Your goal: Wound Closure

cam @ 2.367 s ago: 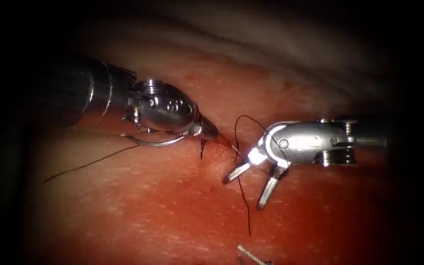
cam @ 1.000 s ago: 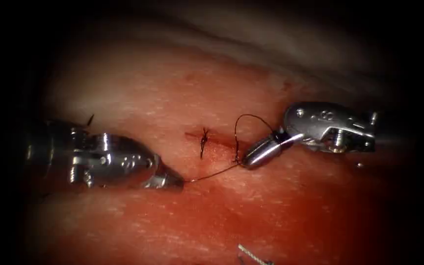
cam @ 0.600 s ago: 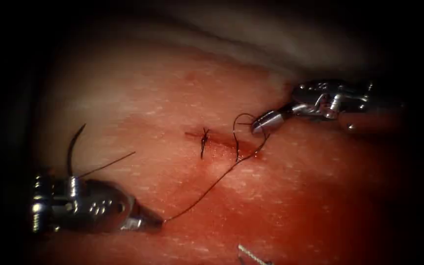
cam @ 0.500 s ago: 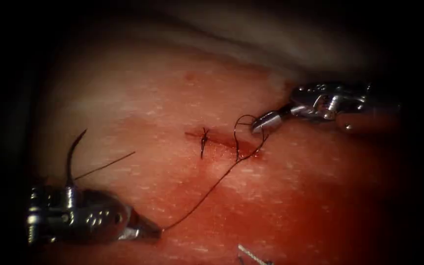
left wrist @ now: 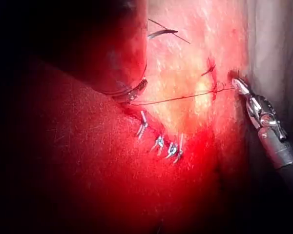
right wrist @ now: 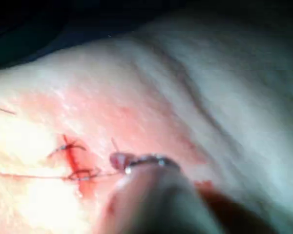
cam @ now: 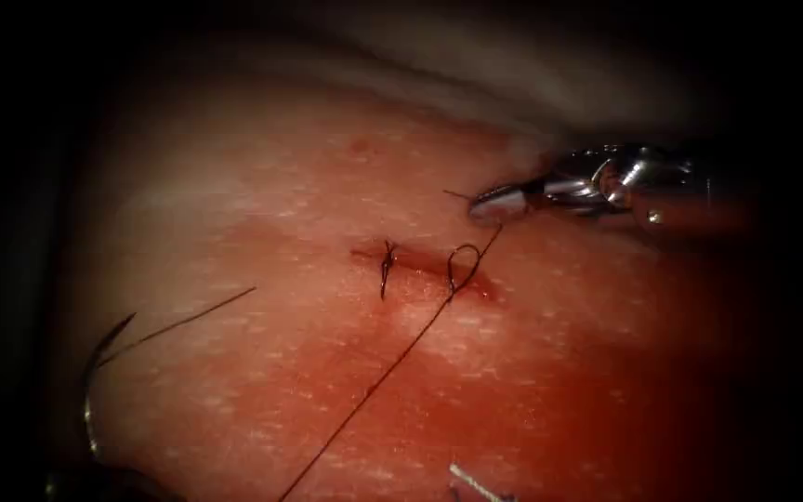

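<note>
Change: within the last second our left tool (cam: 95, 483) went down and to the left, almost out of the endoscope view, and the loop at the cut (cam: 420, 267) became small — we judge the knot is being tightened.
Right tool (cam: 499, 202): fingers closed on the short thread end, right of the cut.
Left tool: fingers hidden, we cannot tell; the taut thread (cam: 374, 381) runs toward it.
Needle (cam: 95, 372): far left of the cut, out of the tissue (cam: 262, 186) — its holder is not visible.
Cut: one finished stitch (cam: 386, 270) on its left part.

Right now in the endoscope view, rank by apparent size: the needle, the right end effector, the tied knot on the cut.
1. Right end effector, shut on the thread.
2. Needle, lying free of the tissue, similar in length, so unsure.
3. Tied knot, clearly smallest.
</note>
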